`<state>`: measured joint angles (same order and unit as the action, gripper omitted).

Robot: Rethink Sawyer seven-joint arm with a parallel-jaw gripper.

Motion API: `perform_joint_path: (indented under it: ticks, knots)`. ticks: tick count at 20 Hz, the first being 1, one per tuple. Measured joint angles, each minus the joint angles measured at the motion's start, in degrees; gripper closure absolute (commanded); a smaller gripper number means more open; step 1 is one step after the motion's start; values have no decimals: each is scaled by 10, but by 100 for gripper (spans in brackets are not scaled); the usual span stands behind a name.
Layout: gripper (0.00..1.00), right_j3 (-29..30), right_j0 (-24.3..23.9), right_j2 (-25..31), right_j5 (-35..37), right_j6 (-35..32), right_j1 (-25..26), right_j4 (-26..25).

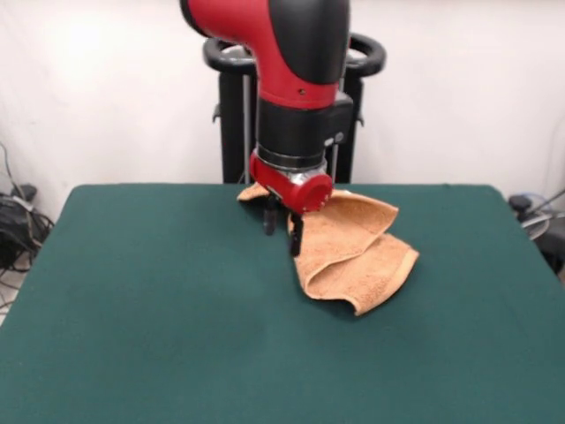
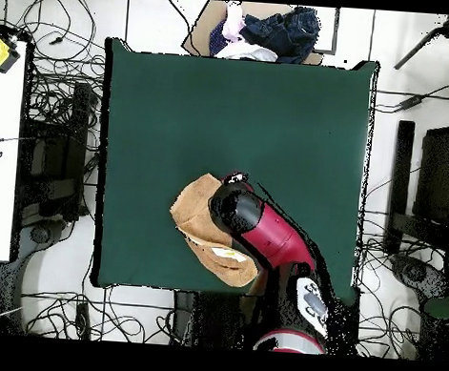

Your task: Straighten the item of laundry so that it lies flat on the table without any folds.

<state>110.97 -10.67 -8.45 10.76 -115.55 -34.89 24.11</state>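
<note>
The towel (image 1: 353, 256) lies folded over itself in layers on the table (image 1: 159, 300), at the side close to the robot's pedestal. The gripper (image 1: 282, 231) hangs at the towel's edge – its two fingers are fully apart, with no cloth visibly between them. My worry: if it closes here it may catch several layers together, so pulling would drag the bundle and not open the fold. No label or writing is readable.
</note>
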Motion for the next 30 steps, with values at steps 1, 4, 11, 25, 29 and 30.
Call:
perform_joint_path:
  ticks: [1,4,11,25,29,30]
  knots:
    - [0,4,-1,8,-7,0,2,0]
    - [0,13,-3,27,-26,0,5,0]
    - [0,28,-6,53,-51,0,14,0]
    - [0,57,-5,54,-52,0,14,-2]
    - [0,59,-4,54,-52,0,9,-5]
    - [0,59,-4,54,-52,0,9,-5]
